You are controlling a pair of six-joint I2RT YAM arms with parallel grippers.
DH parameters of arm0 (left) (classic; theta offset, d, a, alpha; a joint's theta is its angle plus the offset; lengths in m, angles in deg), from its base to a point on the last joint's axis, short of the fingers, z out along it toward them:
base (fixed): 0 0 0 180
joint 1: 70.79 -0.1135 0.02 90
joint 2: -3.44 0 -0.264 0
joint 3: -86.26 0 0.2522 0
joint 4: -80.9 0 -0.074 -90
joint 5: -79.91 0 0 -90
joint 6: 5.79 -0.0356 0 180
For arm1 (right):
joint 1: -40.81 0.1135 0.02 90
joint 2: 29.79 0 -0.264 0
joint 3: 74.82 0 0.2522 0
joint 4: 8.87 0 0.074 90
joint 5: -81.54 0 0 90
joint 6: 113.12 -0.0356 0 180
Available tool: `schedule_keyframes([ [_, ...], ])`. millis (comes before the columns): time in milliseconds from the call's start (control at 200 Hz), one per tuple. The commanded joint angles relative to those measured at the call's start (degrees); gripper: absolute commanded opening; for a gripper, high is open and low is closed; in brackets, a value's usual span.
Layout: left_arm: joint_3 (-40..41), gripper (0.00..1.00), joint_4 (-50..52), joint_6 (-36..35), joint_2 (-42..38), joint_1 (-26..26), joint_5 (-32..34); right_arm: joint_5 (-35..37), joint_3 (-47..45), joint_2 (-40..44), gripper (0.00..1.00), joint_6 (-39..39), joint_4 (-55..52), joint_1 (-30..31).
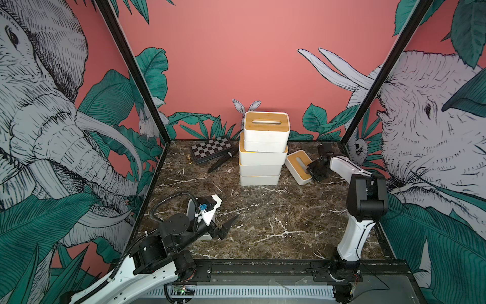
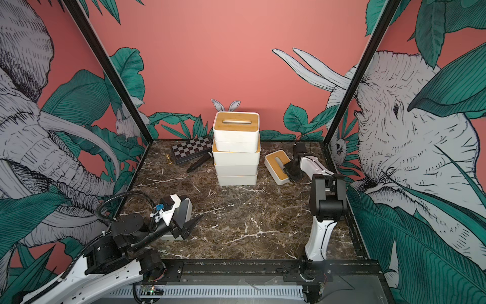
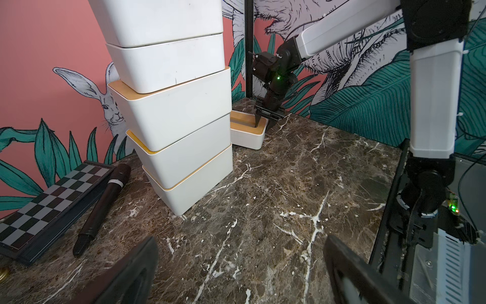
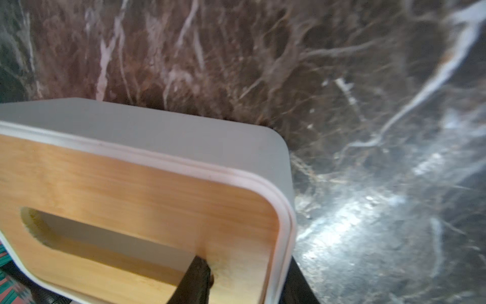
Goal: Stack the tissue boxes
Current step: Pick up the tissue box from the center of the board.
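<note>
Five tissue boxes stacked at twelve o'clock; sixth box at two, its end pinched by right gripper; seventh box at eight, beside spread left gripper

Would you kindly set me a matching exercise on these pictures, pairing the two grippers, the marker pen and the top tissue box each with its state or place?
Things:
1. right gripper
2. left gripper
3. marker pen
4. top tissue box

States or places:
A. lying on the marble beside the chessboard case
B. open, holding nothing
C. crowning the stack, bamboo lid up
D. shut on the small tissue box, one finger in its slot

Pairs: 1-D, 2-B, 3-A, 4-C.
</note>
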Motion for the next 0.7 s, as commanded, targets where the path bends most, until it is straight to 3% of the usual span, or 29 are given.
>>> schedule_keyframes([
  [0, 0.93, 0.99, -0.89, 0.23, -0.65, -0.24, 0.52, -0.49, -2.67, 5.67, 0.22, 0.74, 1.51, -1.48],
  [395, 1.34, 0.99, -1.07, 1.21, -1.04, -0.24, 0.68, -5.99, -22.29, 27.07, 0.19, 9.77, 1.77, -6.82],
  [695, 1.65, 0.99, -0.58, 3.12, -0.34, -0.24, 1.72, -9.36, -29.83, 41.33, 0.19, 15.36, -3.91, -6.96],
])
